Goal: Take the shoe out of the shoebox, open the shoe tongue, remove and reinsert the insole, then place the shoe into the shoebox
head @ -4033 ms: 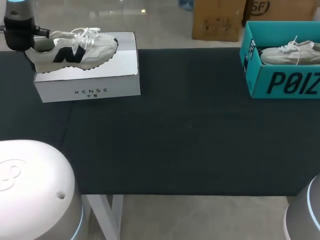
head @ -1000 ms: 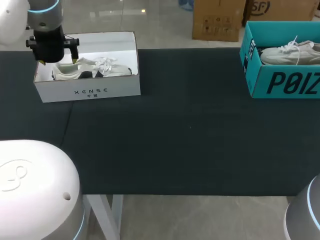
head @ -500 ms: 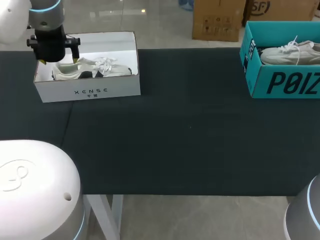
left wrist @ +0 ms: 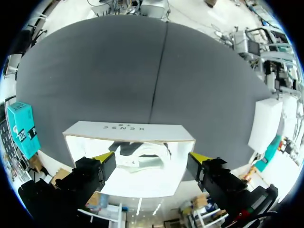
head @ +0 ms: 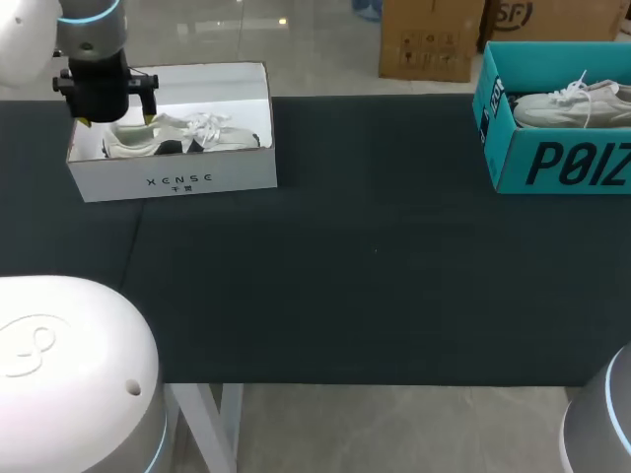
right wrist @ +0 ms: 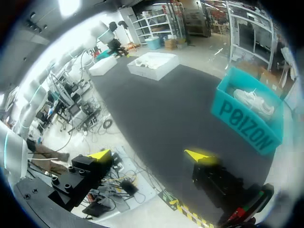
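Observation:
A white shoe with a dark side mark [head: 177,136] lies inside the white shoebox [head: 187,179] at the table's far left. My left gripper [head: 115,120] hangs open just above the box's left end, over the shoe's heel, touching nothing. The left wrist view looks down into the shoebox [left wrist: 126,129]: the shoe [left wrist: 142,159] sits below the left gripper [left wrist: 151,159], with the yellow tips spread wide on either side. My right gripper [right wrist: 150,155] is open and empty, high over the table's edge and far from the white shoebox [right wrist: 154,65].
A teal shoebox [head: 562,163] holding another pale shoe [head: 567,103] stands at the far right; it also shows as the teal shoebox [right wrist: 249,121] ahead of the right gripper. Dark cloth covers the table [head: 375,266].
Four seconds ago the left gripper held the shoe by its heel over the box. The shoe now lies inside and the gripper is off it. Neither has moved in the last second, but the right gripper is now moving.

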`<state>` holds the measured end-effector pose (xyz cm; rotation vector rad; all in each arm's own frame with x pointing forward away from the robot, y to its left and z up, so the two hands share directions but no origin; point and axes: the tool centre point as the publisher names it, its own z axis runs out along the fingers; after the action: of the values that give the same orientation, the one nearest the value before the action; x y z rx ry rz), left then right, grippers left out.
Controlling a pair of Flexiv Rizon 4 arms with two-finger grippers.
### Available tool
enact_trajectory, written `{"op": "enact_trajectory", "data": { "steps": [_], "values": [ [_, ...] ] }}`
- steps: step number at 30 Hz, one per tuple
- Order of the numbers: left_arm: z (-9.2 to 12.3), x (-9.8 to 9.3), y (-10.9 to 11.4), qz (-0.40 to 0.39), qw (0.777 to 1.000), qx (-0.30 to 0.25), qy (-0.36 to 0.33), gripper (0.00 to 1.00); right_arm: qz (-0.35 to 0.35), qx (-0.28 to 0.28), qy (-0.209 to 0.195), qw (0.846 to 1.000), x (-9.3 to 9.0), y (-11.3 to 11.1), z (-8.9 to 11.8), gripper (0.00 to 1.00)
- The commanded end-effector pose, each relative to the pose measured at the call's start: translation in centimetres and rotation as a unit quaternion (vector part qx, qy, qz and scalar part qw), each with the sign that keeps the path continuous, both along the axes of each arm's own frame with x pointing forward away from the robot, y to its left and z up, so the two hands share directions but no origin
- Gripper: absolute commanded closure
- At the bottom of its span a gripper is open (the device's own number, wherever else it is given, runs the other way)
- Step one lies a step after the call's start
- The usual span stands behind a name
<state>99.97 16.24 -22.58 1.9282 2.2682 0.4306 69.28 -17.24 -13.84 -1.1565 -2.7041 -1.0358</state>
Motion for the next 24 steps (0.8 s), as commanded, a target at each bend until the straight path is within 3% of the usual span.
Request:
{"op": "enact_trajectory", "data": {
  "steps": [1,6,11,17,24],
  "values": [
    [0.0,0.0,0.0,0.000,1.000,0.001,0.000,0.00,-0.019,-0.046,0.021,0.999,3.4,-0.6,1.2,0.00],
    [0.0,0.0,0.0,0.000,1.000,0.001,0.000,0.00,-0.108,-0.110,0.040,0.987,7.5,-2.1,1.1,0.00],
    [0.0,0.0,0.0,0.000,1.000,0.001,0.000,0.00,-0.207,-0.200,0.049,0.956,12.4,-3.8,-0.4,0.00],
    [0.0,0.0,0.0,0.000,1.000,0.001,0.000,0.00,-0.287,-0.241,0.065,0.925,16.8,-5.2,-1.3,0.00],
    [0.0,0.0,0.0,0.000,1.000,0.001,0.000,0.00,-0.287,-0.241,0.065,0.925,16.8,-5.2,-1.3,0.00]
  ]
}}
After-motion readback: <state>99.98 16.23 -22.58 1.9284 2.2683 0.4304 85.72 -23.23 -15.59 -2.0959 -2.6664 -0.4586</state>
